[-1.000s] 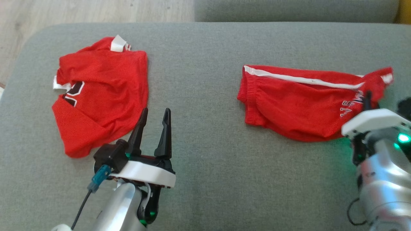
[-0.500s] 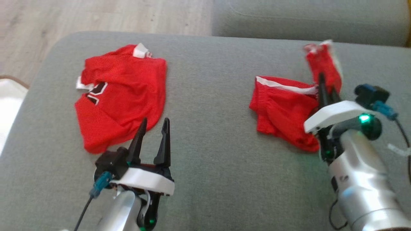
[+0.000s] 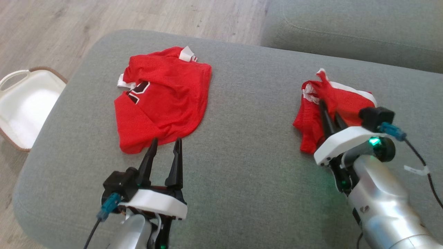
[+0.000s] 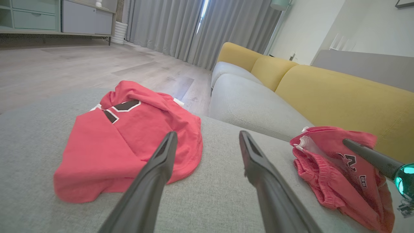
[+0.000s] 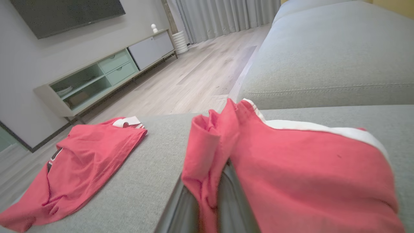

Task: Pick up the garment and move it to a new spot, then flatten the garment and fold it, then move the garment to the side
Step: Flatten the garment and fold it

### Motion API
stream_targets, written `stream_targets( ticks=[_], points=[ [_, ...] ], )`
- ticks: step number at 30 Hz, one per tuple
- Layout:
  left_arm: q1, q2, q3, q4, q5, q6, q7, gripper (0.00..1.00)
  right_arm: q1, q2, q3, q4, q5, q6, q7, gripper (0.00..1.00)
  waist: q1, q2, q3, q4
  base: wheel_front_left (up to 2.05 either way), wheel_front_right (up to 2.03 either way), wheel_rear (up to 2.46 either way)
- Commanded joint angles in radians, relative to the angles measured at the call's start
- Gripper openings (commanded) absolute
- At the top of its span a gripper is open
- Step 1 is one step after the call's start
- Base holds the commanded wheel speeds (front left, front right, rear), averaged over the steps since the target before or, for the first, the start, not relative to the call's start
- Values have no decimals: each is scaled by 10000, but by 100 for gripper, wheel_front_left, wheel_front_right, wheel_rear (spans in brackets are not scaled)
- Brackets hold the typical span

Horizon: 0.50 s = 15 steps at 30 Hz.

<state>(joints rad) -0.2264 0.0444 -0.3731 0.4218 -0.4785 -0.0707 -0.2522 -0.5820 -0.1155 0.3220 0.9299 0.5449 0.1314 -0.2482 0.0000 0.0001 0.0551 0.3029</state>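
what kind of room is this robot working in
A home living room, most likely: a sofa with yellow back cushions, what looks like a television on the wall above a low cabinet, and long grey curtains by a wood floor.

On the grey sofa seat (image 3: 249,155), the right hand (image 3: 327,110) pinches bunched red shorts (image 3: 346,100) with white trim, the left hand (image 3: 166,140) hovers with fingers spread just beside a rumpled red jersey (image 3: 166,93), and a white basket (image 3: 27,103) sits on the wooden floor (image 3: 69,20).
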Motion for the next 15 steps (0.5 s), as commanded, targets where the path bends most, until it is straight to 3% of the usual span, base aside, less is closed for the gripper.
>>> stream_targets(
  ticks=[1,9,10,12,15],
  points=[
    [-152,58,356,-253,-22,5,-95,100,-139,-57,513,-128,37,-7,-135,0,0,-1,-11,109,0,0,0],
    [-94,58,423,-234,-29,33,-95,100,-29,-106,2100,520,167,-7,-47,0,0,-1,-64,34,0,0,0],
    [-85,58,419,-229,-41,31,-95,100,-22,-98,2382,633,160,-7,43,24,0,-1,-80,-9,0,0,0],
    [-79,58,417,-219,-64,35,-95,100,-12,-99,2942,863,101,-7,219,100,0,-1,-115,-114,0,0,0],
    [-67,58,435,-214,-97,51,-95,100,28,-40,3801,1072,-144,-7,184,100,0,-1,-185,-301,0,0,0]
  ],
)
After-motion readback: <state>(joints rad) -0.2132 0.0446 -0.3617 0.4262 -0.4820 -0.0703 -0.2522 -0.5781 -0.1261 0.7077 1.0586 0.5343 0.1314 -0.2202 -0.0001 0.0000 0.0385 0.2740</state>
